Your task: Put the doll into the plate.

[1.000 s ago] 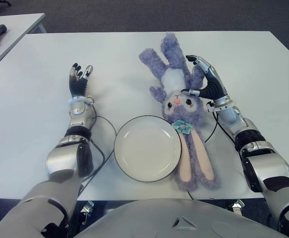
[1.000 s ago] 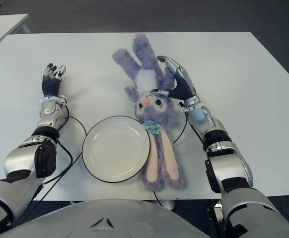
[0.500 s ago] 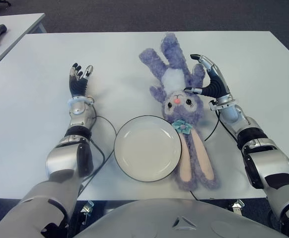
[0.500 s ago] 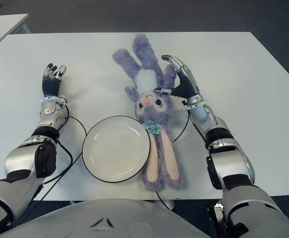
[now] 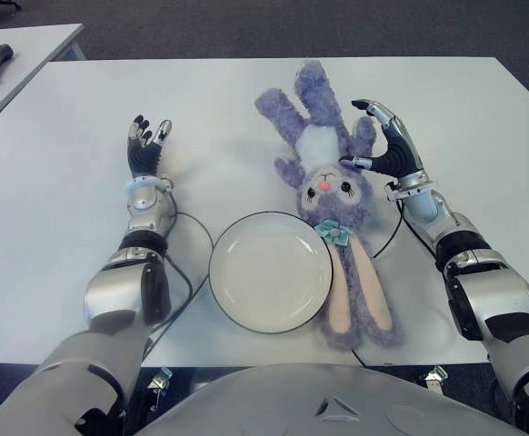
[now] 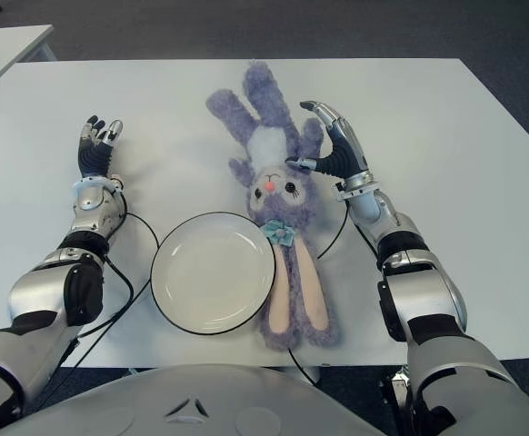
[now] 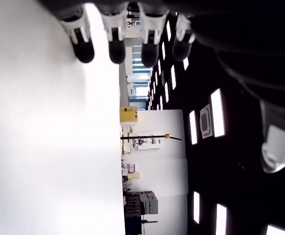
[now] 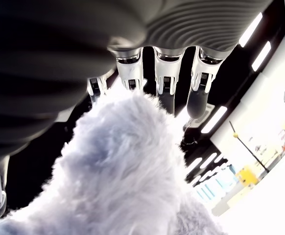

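Your left hand [image 5: 144, 147] shows over the white table [image 5: 55, 182], well left of the plate, fingers extended and holding nothing. The white plate [image 5: 270, 271] sits near the table's front edge, its right rim just touching the purple plush bunny [image 5: 330, 195], which lies face up on the table, ears toward you. Your right hand [image 5: 384, 150] is at the bunny's right arm, fingers spread around the fur, thumb seemingly touching its head, not closed.
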`<state>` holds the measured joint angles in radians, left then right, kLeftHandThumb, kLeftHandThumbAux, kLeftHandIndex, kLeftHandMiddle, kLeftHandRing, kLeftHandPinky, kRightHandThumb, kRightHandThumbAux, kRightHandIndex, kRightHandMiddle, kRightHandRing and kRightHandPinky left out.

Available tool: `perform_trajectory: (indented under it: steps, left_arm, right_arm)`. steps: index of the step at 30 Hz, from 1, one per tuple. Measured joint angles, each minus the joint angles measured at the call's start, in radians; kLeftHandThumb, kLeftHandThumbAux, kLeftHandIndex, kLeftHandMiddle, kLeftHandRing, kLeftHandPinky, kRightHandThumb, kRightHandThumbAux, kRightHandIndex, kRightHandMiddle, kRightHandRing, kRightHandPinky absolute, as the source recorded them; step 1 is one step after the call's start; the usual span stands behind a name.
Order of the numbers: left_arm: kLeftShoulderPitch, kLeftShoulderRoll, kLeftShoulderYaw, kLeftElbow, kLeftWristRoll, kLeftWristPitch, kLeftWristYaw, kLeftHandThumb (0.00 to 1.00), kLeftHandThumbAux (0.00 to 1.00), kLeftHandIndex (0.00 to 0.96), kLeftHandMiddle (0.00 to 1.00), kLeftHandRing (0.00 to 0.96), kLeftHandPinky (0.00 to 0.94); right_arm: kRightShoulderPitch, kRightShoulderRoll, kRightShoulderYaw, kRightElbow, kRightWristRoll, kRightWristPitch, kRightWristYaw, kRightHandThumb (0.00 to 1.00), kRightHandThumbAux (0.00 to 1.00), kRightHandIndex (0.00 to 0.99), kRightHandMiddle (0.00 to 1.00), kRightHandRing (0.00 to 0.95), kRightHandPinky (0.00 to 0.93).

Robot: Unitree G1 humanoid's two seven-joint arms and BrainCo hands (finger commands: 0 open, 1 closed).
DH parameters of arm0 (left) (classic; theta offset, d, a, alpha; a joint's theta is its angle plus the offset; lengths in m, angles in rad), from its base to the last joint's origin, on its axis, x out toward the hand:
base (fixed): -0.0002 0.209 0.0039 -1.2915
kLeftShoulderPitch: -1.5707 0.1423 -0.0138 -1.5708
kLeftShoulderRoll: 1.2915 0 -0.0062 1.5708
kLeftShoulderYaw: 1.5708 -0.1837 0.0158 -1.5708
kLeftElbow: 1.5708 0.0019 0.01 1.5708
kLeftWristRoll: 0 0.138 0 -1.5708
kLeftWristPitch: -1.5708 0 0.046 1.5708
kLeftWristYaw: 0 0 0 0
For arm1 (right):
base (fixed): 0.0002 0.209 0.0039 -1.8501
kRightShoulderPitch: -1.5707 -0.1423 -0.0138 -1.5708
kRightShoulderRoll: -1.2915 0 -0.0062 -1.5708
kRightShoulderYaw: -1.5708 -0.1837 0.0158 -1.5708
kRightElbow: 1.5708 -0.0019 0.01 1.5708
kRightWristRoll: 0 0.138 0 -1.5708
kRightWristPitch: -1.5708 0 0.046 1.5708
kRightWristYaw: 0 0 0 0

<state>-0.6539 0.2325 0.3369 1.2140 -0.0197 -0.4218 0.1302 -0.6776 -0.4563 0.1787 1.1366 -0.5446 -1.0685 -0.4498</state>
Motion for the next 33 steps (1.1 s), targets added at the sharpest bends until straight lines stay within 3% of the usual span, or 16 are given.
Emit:
perform_trajectory:
  steps: [6,9,12,17,21,22,25,26,27,33]
  left_arm:
    - [0.0,0.0,0.0,0.0,0.0,0.0,0.0,0.0,0.539,0.046,0.104,0.082,0.034]
    - [0.0,0.0,0.001,0.0,0.0,0.0,0.0,0.0,0.54,0.044,0.102,0.081,0.032]
    - [0.0,0.0,0.001,0.0,0.0,0.0,0.0,0.0,0.541,0.04,0.099,0.079,0.034]
    - [0.0,0.0,0.001,0.0,0.0,0.0,0.0,0.0,0.544,0.036,0.097,0.077,0.032]
    - [0.0,0.0,0.002,0.0,0.0,0.0,0.0,0.0,0.548,0.034,0.099,0.077,0.032]
    - [0.0,0.0,0.002,0.0,0.0,0.0,0.0,0.0,0.546,0.032,0.099,0.076,0.027]
    - [0.0,0.0,0.003,0.0,-0.001,0.0,0.0,0.0,0.542,0.033,0.099,0.075,0.02]
    - [0.0,0.0,0.004,0.0,-0.001,0.0,0.0,0.0,0.539,0.035,0.1,0.074,0.016]
    - [0.0,0.0,0.005,0.0,-0.001,0.0,0.0,0.0,0.535,0.035,0.1,0.074,0.016]
    - [0.0,0.0,0.007,0.0,-0.001,0.0,0.0,0.0,0.526,0.034,0.098,0.073,0.023]
  right_arm:
    - [0.0,0.0,0.0,0.012,0.005,0.0,0.002,0.052,0.52,0.131,0.193,0.174,0.192]
    - [0.0,0.0,-0.001,0.017,0.012,0.0,0.007,0.082,0.538,0.134,0.209,0.211,0.271]
    - [0.0,0.001,-0.003,0.022,0.028,0.0,0.023,0.126,0.573,0.164,0.262,0.309,0.395]
    - [0.0,0.004,-0.008,0.032,0.063,0.0,0.069,0.166,0.602,0.218,0.33,0.38,0.456]
    - [0.0,0.011,-0.021,0.036,0.108,0.0,0.125,0.234,0.652,0.285,0.438,0.501,0.565]
    - [0.0,0.013,-0.026,0.036,0.121,0.0,0.138,0.283,0.678,0.326,0.483,0.552,0.619]
    - [0.0,0.022,-0.044,0.037,0.174,0.0,0.208,0.338,0.7,0.376,0.528,0.598,0.663]
    - [0.0,0.025,-0.05,0.037,0.193,0.001,0.233,0.597,0.717,0.408,0.554,0.621,0.675]
    - [0.0,0.028,-0.055,0.037,0.211,0.002,0.259,0.643,0.72,0.415,0.573,0.638,0.683]
    - [0.001,0.053,-0.087,0.031,0.31,0.02,0.414,0.692,0.72,0.427,0.642,0.702,0.724]
